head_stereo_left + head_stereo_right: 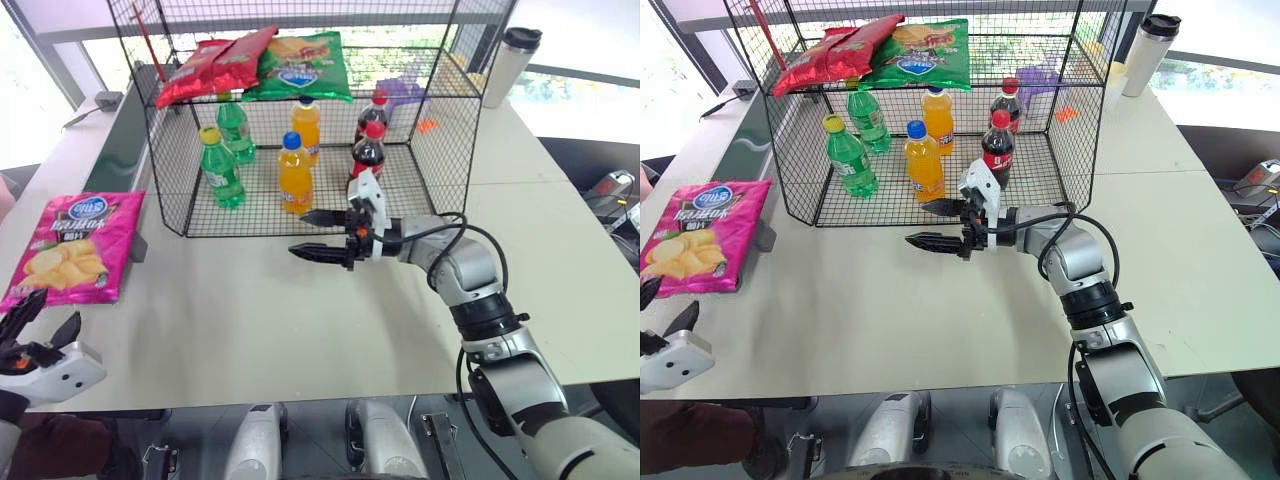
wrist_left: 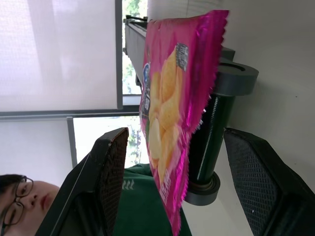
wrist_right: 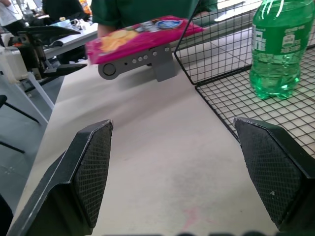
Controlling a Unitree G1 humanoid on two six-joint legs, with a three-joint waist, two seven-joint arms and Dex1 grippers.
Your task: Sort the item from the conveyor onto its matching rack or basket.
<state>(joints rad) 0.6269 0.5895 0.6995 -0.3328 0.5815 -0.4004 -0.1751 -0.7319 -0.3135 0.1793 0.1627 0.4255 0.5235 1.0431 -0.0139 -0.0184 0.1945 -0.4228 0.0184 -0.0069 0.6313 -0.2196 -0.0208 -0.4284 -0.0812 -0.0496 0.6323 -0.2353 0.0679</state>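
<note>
The pink chip bag [image 1: 75, 248] lies flat on the near end of the green conveyor [image 1: 122, 140], at the left side of the table [image 1: 300, 320]. Nothing is holding it, so the sorting job has not really started. The left gripper [image 1: 38, 330] hangs low at the near left corner, just in front of the bag. Its two black fingers [image 2: 106, 177] are spread wide, and in the left wrist view the edge of the bag sits right between them, but they are not touching it. I think the next step is to move in and pinch the bag. The right gripper [image 1: 318, 235] points to the left over the middle of the table, just in front of the big black wire rack [image 1: 170, 170]. Its fingers are spread wide too and hold nothing. The rack stands at the far side of the table. On its top shelf lie two red chip bags [image 1: 212, 62] and a green chip bag [image 1: 300, 66], so I guess the pink bag belongs up there with the other chips. On the bottom of the rack stand green bottles [image 1: 221, 168], orange bottles [image 1: 295, 173] and dark cola bottles [image 1: 368, 152]. A tall cup with a black lid [image 1: 509, 66] stands at the far right, outside the rack. What is left is nearly everything: grab the bag, lift it, carry it over and set it on the top shelf.
</note>
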